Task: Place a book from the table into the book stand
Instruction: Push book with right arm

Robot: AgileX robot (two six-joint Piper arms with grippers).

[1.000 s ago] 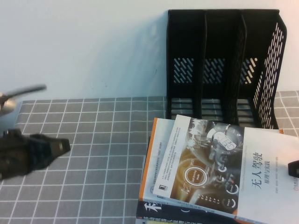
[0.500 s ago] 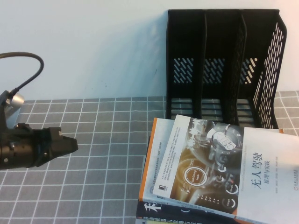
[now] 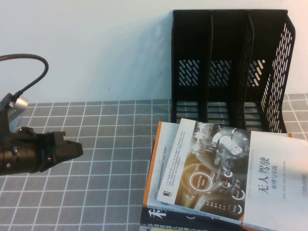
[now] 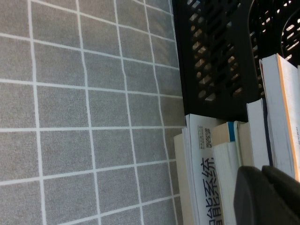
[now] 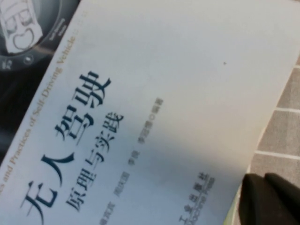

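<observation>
Our left gripper hovers closed over the table, well left of the book. Our right gripper, fingers together, sits at the book's edge; other books lie beneath, touching the book stand.

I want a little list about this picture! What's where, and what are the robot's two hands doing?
book: paperback with a dashboard photo and a white half, lying flat on top of a pile of books
pile: other books under it, on the table
book stand: black, three slots, standing behind the pile, no books showing in it
left gripper: over the table's left side, pointing toward the pile, touching nothing
right gripper: at the paperback's white edge, seen only from its wrist camera
</observation>
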